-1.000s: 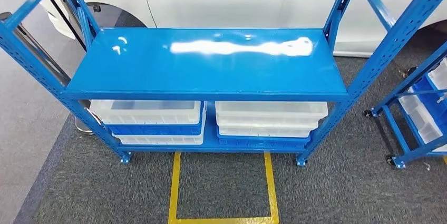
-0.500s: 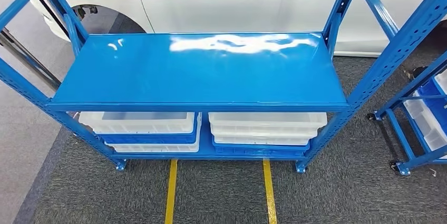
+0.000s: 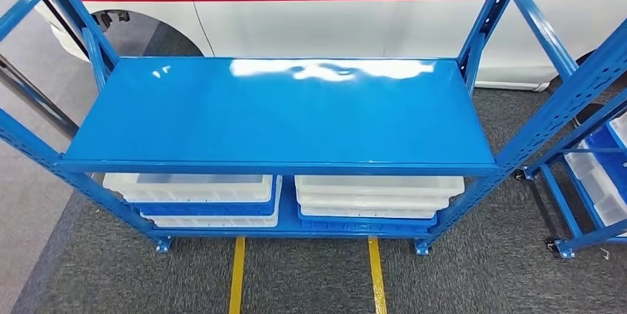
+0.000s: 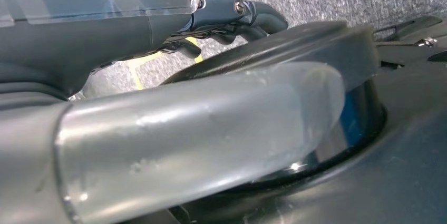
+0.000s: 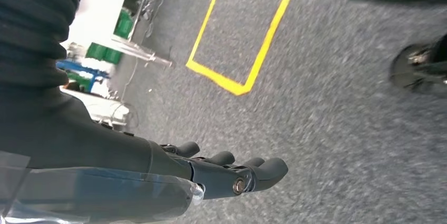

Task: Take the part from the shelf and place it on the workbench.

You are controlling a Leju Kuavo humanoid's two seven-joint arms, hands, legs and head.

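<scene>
Blue shelf (image 3: 281, 118) on grey carpet, white trays (image 3: 377, 194) at six o'clock.
Left hand (image 4: 174, 124) and right hand (image 5: 211, 174) hang with fingers apart, holding nothing.

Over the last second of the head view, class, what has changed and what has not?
The whole picture has shifted: the camera has moved nearer the blue shelf unit, so its top board sits lower and larger, and the near end of the yellow floor lines has left the frame. None of the things themselves moved. The white and blue trays stay stacked below, and the white car stays behind.
</scene>
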